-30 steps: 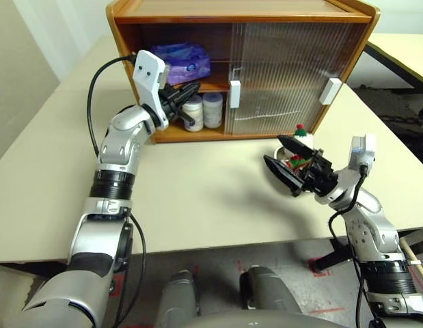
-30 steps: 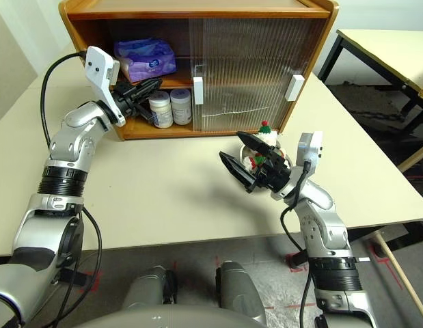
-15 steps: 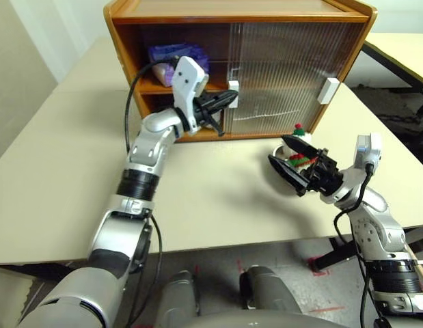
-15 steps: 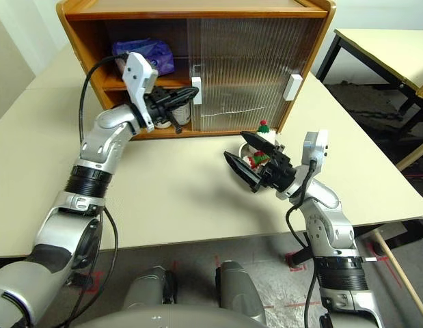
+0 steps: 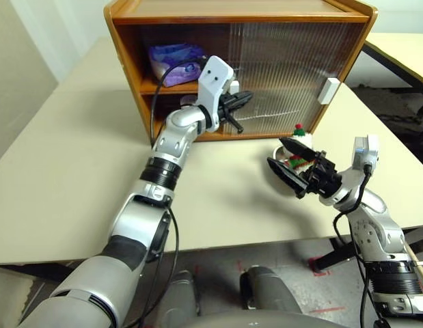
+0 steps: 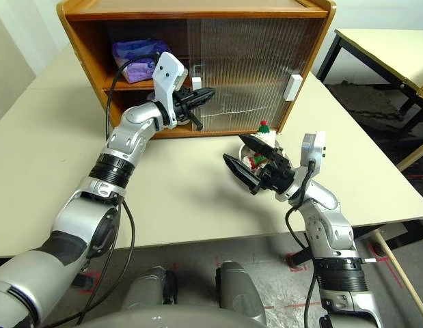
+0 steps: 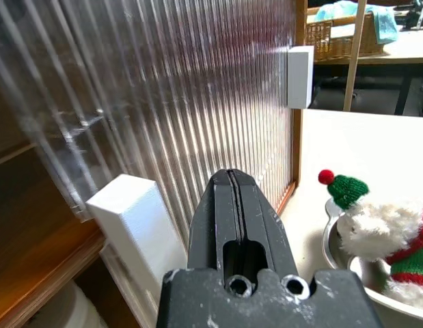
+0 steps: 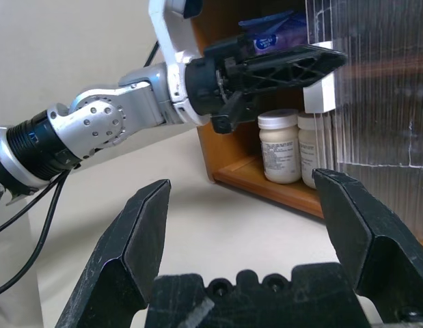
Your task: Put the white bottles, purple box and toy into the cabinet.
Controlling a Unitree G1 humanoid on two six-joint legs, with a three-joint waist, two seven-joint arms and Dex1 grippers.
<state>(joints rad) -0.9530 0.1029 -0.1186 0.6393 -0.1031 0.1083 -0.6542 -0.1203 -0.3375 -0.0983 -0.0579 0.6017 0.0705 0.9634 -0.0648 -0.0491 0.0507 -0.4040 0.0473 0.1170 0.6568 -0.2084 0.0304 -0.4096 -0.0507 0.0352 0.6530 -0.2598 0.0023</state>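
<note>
The left pincer (image 5: 240,101), shut and empty, sits by the cabinet (image 5: 252,14) door's white handle (image 7: 132,222), likely to slide it. Bottles (image 8: 281,147) and purple box (image 5: 171,58) are inside. The right pincer (image 5: 290,167), wide open, waits beside the toy (image 7: 389,232) on the bench (image 5: 74,164).

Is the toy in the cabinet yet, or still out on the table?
Out. The toy sits in its metal dish on the table, in front of the cabinet's closed door.
</note>
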